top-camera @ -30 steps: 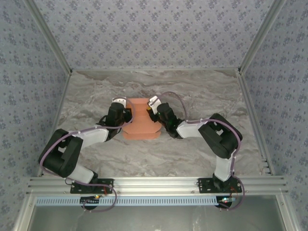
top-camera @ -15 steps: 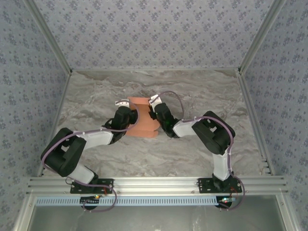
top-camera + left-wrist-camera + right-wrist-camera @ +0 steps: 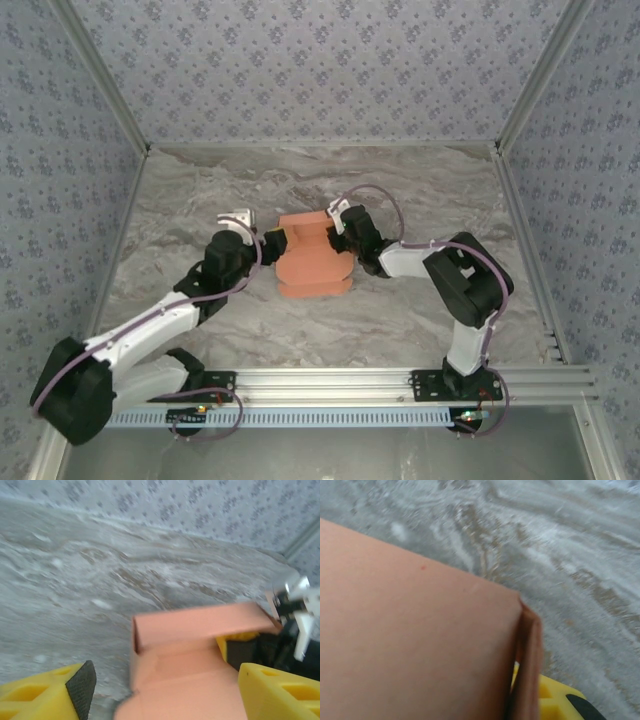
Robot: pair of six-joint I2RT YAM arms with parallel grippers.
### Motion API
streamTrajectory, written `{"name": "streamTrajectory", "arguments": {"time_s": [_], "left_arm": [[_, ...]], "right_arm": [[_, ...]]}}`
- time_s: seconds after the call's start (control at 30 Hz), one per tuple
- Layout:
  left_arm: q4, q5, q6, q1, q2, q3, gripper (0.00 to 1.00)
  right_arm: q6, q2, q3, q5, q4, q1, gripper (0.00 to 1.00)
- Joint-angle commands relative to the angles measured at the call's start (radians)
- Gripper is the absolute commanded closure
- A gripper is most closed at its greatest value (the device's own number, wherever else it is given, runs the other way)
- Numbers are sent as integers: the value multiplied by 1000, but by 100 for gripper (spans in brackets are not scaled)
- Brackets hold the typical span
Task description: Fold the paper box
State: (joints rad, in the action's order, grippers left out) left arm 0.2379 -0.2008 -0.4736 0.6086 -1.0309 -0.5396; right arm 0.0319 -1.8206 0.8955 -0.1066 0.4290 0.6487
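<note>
Salmon paper box (image 3: 312,255), pt-folded, not closed.

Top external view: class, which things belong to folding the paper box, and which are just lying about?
Belong to the job: salmon-orange thin cardboard paper box; left gripper; right gripper.
Just there: grey marbled table top; patterned blue-grey walls; aluminium frame rail.

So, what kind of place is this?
Probably a robot test cell in a lab: patterned walls enclose a marble-look tabletop, and an aluminium rail at its near edge carries two robot arms.
</note>
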Motion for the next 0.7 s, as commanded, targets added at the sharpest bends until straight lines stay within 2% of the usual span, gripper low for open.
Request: {"name": "streamTrajectory", "arguments": {"time_s": [0.0,0.07,0.17,0.33,0.5,0.67], "left_arm": [[-158,-103,4,-38,4,-52,16],[-116,-52,-3,-77,-39,-38,12],[-103,38,-10,-134,-130,-40,11],[-70,172,-12,-136,-242,-56,14],[-46,179,-46,-105,-283,-42,16],[-43,161,-50,-85,-287,-26,18]], "right_arm": [[62,17,-25,174,-70,10,81],[102,6,-37,251,-61,8,79],[154,-16,-60,270,-13,3,78],[153,-62,-102,301,138,-8,73],[140,-95,-179,250,315,-7,70],[125,-81,-230,208,384,-6,56]]}}
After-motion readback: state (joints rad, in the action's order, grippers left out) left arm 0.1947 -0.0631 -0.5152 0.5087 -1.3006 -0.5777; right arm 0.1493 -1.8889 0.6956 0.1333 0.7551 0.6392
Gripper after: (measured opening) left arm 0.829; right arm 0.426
